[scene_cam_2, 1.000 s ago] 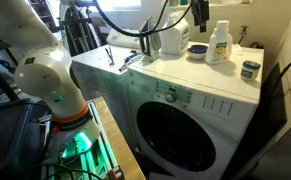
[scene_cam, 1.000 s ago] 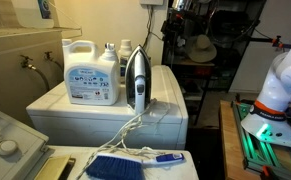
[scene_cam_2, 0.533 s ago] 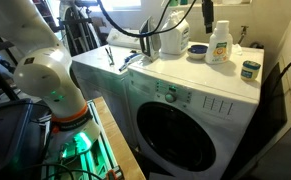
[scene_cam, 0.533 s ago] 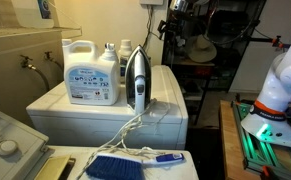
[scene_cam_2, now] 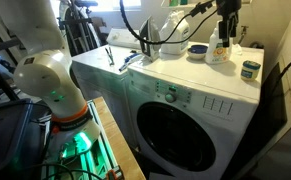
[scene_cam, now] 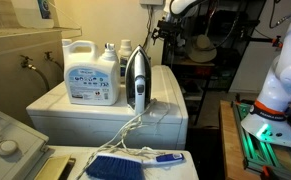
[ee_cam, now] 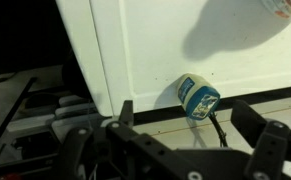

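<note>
The end effector [ee_cam: 190, 150] hangs high over the white washing-machine top that serves as desk [scene_cam_2: 160, 68], its fingers [ee_cam: 123, 115] spread wide and holding nothing. In the wrist view the small squat round tin with a blue-green label [ee_cam: 197, 97] lies below and slightly ahead, about midway between them. The tin [scene_cam_2: 249, 69] stands upright near the desk's front right corner, near a small white bottle with a yellow-green label [scene_cam_2: 218, 42] (being short and round, it gives no long axis to line up on).

The arm [scene_cam_2: 43, 78] stretches up and forward, its tool [ee_cam: 190, 138] pointing down, 2 fingers [ee_cam: 126, 110] spread wide.
</note>
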